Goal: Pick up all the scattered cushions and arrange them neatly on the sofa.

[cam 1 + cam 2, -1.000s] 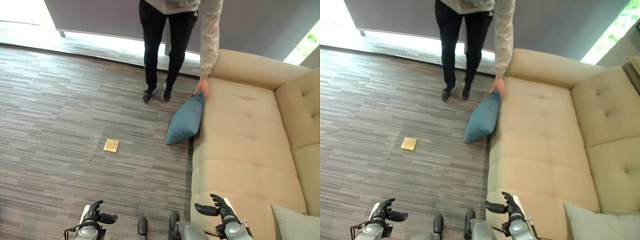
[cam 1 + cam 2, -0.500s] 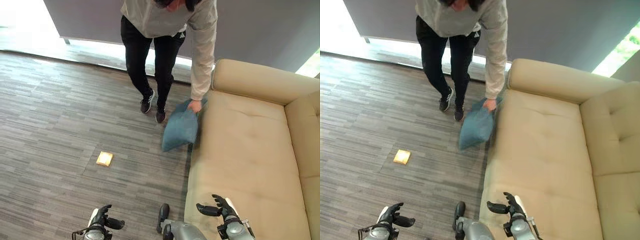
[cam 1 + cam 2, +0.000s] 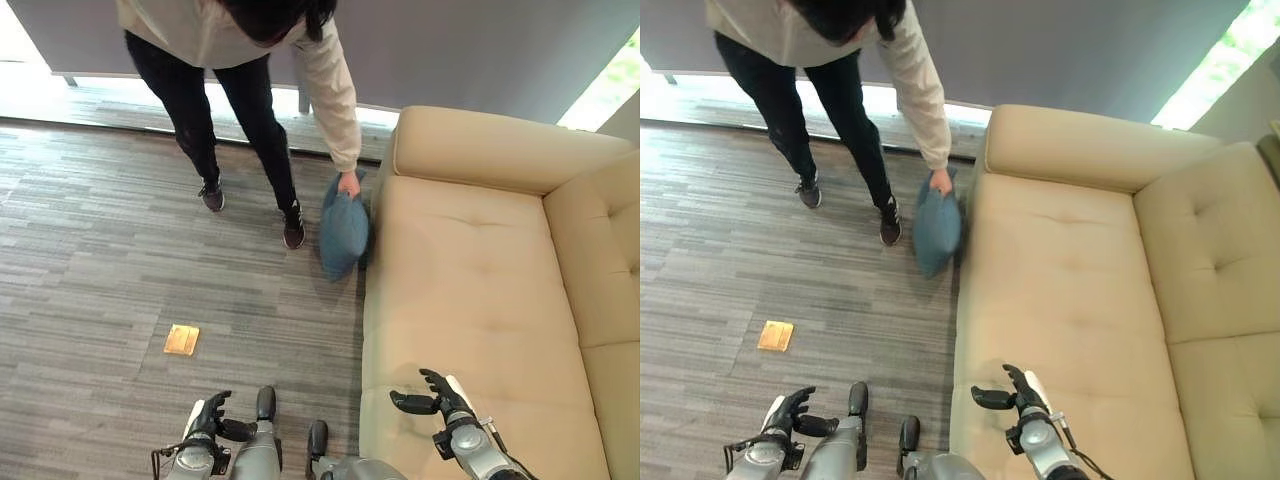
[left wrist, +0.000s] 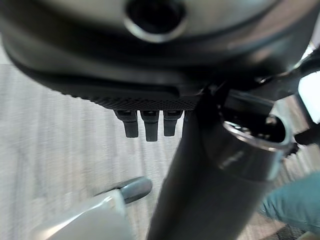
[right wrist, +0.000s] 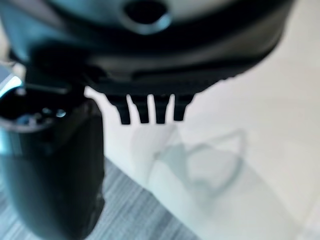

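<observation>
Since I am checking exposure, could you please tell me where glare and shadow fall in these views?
Left eye view: daylight washes out the floor strip by the wall; a shadow lies beside the blue cushion, held by the person's hand, at the sofa front. Right eye view: a bright window glares at the upper right corner. Right wrist view: the sofa seat looks nearly white.

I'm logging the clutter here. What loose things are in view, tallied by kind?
Blue cushion: 1, held by the person's hand beside the sofa
Tan flat item on the floor: 1
Total: 2
</observation>
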